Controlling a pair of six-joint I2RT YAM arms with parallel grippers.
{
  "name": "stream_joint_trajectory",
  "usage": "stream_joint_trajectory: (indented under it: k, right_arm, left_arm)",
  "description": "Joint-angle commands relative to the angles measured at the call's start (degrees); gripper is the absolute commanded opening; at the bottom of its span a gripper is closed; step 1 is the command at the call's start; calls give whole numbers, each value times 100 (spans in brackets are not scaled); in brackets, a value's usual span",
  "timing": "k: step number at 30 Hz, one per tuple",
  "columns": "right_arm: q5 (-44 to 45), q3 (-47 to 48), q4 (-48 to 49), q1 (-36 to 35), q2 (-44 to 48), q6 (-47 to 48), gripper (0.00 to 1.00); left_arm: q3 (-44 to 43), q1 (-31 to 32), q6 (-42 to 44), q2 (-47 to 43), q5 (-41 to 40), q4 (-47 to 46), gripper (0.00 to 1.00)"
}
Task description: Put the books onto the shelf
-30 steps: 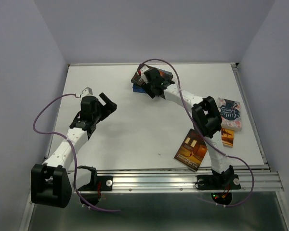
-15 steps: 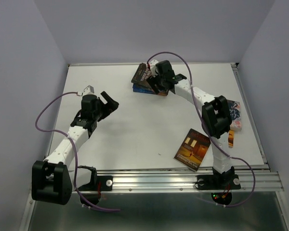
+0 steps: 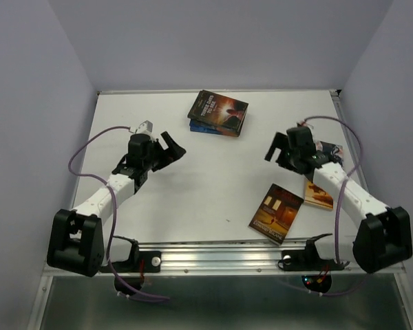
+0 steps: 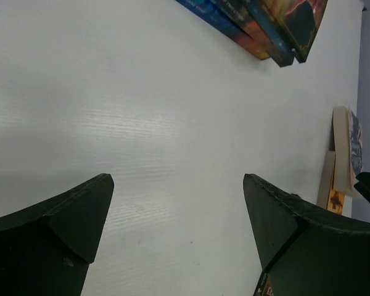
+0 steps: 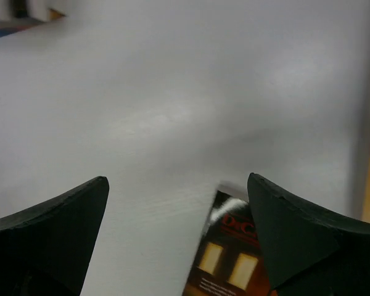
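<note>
Away from the book stack (image 3: 218, 113) — right gripper (image 3: 274, 152) back rightward, jaws wider.

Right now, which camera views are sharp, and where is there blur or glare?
Top external: even light, sharp, the stack of dark paperbacks crisp. Left wrist: soft sheen on the white table. Right wrist: blurred throughout, the brown paperback soft-edged.

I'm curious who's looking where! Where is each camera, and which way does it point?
Top: high behind the robot, looking down at the table; both arms show.
Left wrist: on the left arm, looking across the table at the pile of books; the open left gripper shows.
Right wrist: on the right arm, looking down at the brown book; the open right gripper shows.
Shared: top and left wrist both see the pile of books; top and right wrist, the brown book.
</note>
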State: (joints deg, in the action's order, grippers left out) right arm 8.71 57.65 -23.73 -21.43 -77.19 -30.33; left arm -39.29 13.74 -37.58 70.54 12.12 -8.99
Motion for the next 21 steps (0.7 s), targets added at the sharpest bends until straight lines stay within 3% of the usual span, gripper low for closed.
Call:
stream_joint_trajectory:
  k: [1,5,9,13,21]
  right_arm:
    - [-55,-1272,-1305,578,975,-2044,100]
    - [657,-1713,-2372,754,1969,-2705,100]
    - [448,-2299,-2637,754,2515,-3241,100]
    - [35,-2741,-2244,754,2446,-3313,100]
    - [-818,-2882,-977,754,1971,-2426,100]
  left_arm:
    - [-264,278,278,196,291,-305,99]
    - [-264,437,331,285,291,-313,99]
    - [-246,463,348,355,396,-305,99]
    - [-255,533,366,381,440,-305,99]
    - [-307,902,594,451,519,-235,99]
